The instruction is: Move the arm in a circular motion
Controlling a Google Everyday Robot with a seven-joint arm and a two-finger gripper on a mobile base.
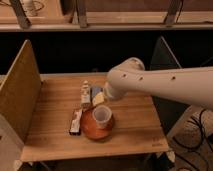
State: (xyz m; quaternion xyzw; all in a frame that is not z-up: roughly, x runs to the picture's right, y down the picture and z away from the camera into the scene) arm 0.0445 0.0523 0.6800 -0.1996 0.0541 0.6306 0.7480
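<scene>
Arm over the table, gripper position at its tip.

The arm (160, 82) reaches in from the right; its gripper (111, 94) hangs just above and right of the cup (101, 115) on the orange plate (90, 129), beside small packets (86, 93). Gripper state: cannot tell.

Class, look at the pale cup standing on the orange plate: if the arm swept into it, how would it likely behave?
The cup stands upright and looks thin-walled, so it is probably light and apt to tip. It rests on the orange plate, whose smooth surface might let it slide first. The arm is far bulkier; its gripper hangs just behind the cup, so a light brush could topple it.
</scene>
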